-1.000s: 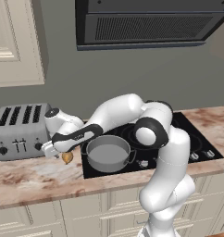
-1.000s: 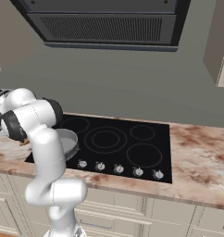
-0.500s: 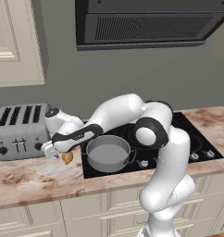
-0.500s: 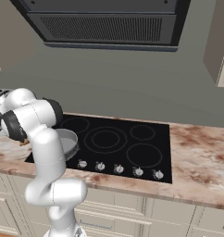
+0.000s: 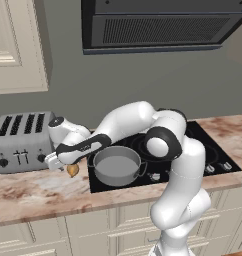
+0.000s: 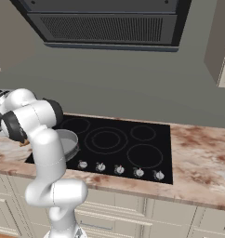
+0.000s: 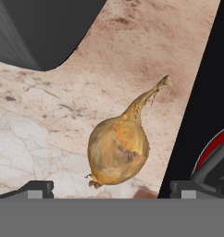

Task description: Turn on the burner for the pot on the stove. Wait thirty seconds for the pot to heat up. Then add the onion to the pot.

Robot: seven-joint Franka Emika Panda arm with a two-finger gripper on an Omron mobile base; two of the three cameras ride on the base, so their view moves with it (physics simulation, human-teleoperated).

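The onion [image 7: 117,150] lies on the marble tabletop [image 7: 49,120], just off the left edge of the stove [image 5: 213,160], its pointed tip angled up and away. The tool [image 7: 111,187] hangs right over it, its two tips spread wide to either side of the bulb, gripping nothing. The pot [image 5: 116,166] sits on the stove's front left ring, just beside the onion. A silver toaster [image 5: 22,140] stands near, further along the tabletop.

Kitchen: stove [image 6: 133,144], toaster [image 5: 20,140], cabinets [image 5: 18,45].
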